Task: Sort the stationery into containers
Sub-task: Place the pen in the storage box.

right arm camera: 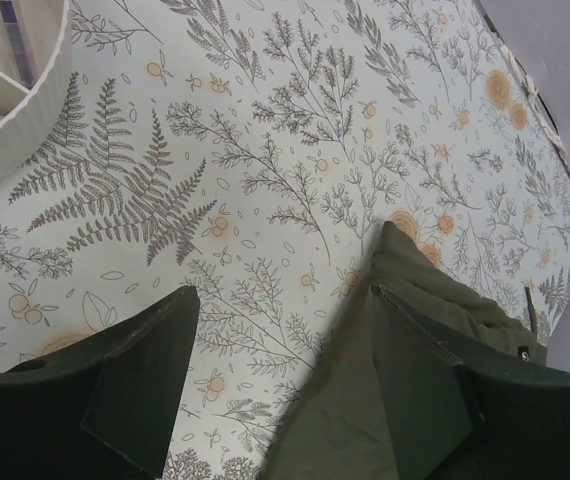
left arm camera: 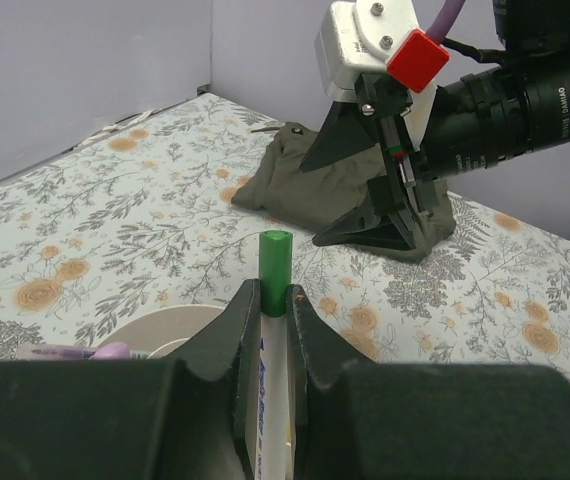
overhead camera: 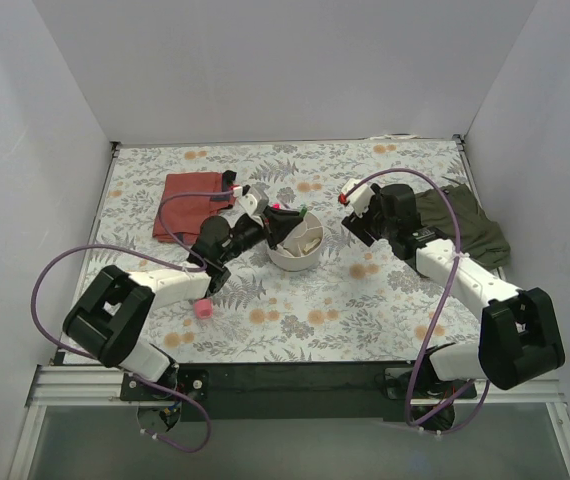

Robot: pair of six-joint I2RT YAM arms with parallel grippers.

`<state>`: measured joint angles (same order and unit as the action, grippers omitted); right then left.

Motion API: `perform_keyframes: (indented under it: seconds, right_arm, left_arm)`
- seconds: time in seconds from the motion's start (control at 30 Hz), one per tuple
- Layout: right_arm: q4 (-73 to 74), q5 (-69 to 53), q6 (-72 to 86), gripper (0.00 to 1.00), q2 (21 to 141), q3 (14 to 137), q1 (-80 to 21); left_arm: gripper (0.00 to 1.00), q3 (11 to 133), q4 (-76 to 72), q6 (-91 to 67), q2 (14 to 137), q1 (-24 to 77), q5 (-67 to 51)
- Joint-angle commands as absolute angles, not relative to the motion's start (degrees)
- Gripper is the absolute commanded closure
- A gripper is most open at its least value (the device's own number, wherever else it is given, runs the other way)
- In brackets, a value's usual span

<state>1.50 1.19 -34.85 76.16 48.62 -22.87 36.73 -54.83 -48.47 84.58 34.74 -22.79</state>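
The left claw (left arm camera: 273, 300) is closed tight on a green-capped marker (left arm camera: 275, 262). The white barrel is pinched between the two fingers and the cap pokes out just above the fingertips. The marker's long axis runs roughly upright across the fingers, with the cap end up. It is crosswise in the grip.

The white desk organiser (overhead camera: 293, 264) lies directly under and a little ahead of this claw. In the left wrist view its rim curves just below the left finger, and a purple-capped item (left arm camera: 105, 351) already rests inside, off to the claw's left. The drop point is thus beneath the fingertips, not out in front. The marker probably needs no tipping before release, because it is already cap-up with its barrel pointing down.

The right claw (right arm camera: 280, 295) is spread wide and holds nothing. It hangs beyond the organiser, facing the left claw, with the organiser's rim ahead and to its left and the olive-green cloth (overhead camera: 475, 228) under its right finger.

A small pink item (overhead camera: 203, 309) sits on the table well behind the left claw, beside that arm's forearm — the left arm is plainly nearer to it.
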Motion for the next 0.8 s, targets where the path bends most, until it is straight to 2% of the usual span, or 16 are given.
perform_keyframes:
  seconds: [0.0, 0.43, 0.5, 0.57, 0.77]
  right_arm:
    - [1.93, 0.97, -34.54, 0.24, 77.08, 48.78, -22.67]
    - [1.93, 0.44, -33.93, 0.24, 78.57, 47.37, -22.59]
    - [1.85, 0.44, -33.84, 0.24, 79.27, 48.16, -22.68]
    - [2.11, 0.53, -33.75, 0.24, 80.06, 48.86, -22.59]
    - [2.02, 0.44, -33.92, 0.24, 81.74, 50.1, -22.59]
  left_arm:
    - [1.0, 35.78, -62.66, -48.69, 86.74, 35.16, -24.7]
    - [1.0, 33.4, -68.11, -47.55, 91.93, 35.95, -24.35]
    - [0.96, 33.84, -68.12, -47.55, 92.37, 35.95, -23.56]
    - [1.0, 34.01, -68.29, -47.29, 92.55, 35.95, -23.12]
    - [1.0, 35.94, -68.99, -47.28, 92.02, 35.95, -24.52]
